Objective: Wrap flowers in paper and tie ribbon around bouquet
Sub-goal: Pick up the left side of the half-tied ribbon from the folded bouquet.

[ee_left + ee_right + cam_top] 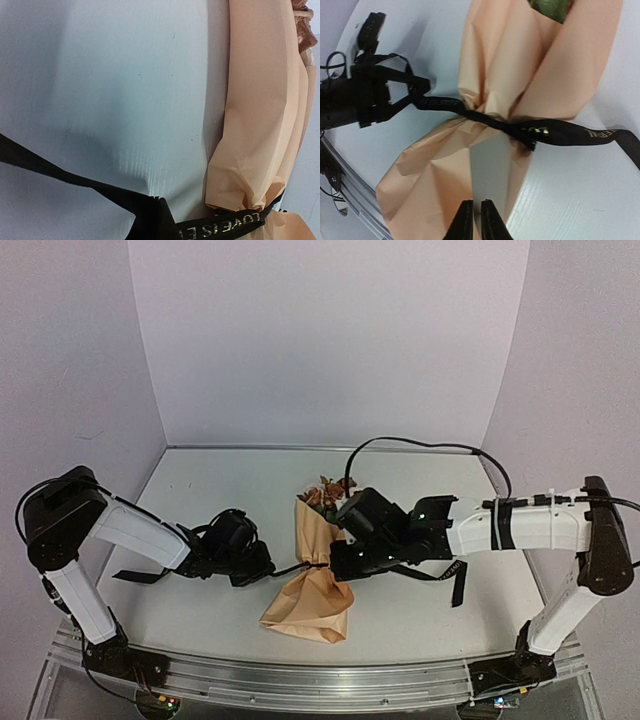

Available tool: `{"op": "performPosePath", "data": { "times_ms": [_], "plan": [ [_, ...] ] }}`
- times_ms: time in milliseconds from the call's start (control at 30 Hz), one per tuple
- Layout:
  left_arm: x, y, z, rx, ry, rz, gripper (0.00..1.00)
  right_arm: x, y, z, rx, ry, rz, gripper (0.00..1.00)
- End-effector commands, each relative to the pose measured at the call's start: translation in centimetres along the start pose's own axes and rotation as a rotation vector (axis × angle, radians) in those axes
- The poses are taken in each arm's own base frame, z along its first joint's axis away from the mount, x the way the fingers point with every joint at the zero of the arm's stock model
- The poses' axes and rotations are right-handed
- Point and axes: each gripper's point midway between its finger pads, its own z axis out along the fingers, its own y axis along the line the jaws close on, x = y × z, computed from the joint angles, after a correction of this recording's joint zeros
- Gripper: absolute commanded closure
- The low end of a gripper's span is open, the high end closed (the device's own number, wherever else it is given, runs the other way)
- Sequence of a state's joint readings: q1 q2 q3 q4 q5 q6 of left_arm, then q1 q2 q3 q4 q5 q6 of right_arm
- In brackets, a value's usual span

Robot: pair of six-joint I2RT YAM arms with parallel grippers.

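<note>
The bouquet lies in the middle of the table. Its tan-peach paper point(310, 605) is gathered round the flowers point(325, 490), whose pink-brown blooms show at the far end. The black ribbon point(560, 134) cinches the paper's waist, and gold lettering shows on it point(225, 227). My left gripper point(268, 570) is shut on the ribbon's left end and holds it taut, as the right wrist view shows point(424, 96). My right gripper point(472, 207) hovers over the paper's lower flare, fingers nearly together with nothing between them. One loose ribbon tail point(458, 585) trails to the right.
The white table point(200, 490) is walled at the back and both sides. A metal rail point(300, 685) runs along the near edge. A black cable point(420, 445) arcs over the right arm. Another ribbon tail point(135, 575) lies under the left arm.
</note>
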State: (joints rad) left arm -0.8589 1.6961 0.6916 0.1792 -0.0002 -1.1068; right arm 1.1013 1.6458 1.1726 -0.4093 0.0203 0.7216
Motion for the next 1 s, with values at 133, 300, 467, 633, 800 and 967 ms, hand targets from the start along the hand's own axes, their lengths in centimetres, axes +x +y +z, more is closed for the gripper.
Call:
{"op": "performPosePath", "data": {
  "times_ms": [133, 300, 467, 633, 800, 967],
  "plan": [
    [-0.5, -1.4, 0.6, 0.014, -0.006, 0.004, 1.00, 3.3, 1.0, 2.6, 0.109, 0.058, -0.153, 1.00],
    [-0.4, -1.2, 0.6, 0.008, -0.004, 0.000, 1.00, 4.3, 0.6, 3.1, 0.104, 0.064, -0.126, 1.00],
    [-0.3, -1.1, 0.7, 0.006, -0.003, -0.007, 1.00, 1.7, 1.9, -0.3, 0.051, -0.032, -0.122, 0.86],
    [-0.3, -1.0, 0.7, 0.005, -0.001, -0.008, 1.00, -0.7, 0.2, -3.5, 0.112, -0.159, -0.136, 0.61],
    [-0.3, -1.0, 0.7, 0.004, -0.001, -0.009, 1.00, -1.1, -1.0, -2.9, 0.169, -0.159, -0.173, 0.48],
    [-0.3, -1.0, 0.6, 0.005, -0.002, -0.012, 1.00, -1.1, -1.7, -0.9, 0.201, -0.119, -0.197, 0.56]
  ]
}}
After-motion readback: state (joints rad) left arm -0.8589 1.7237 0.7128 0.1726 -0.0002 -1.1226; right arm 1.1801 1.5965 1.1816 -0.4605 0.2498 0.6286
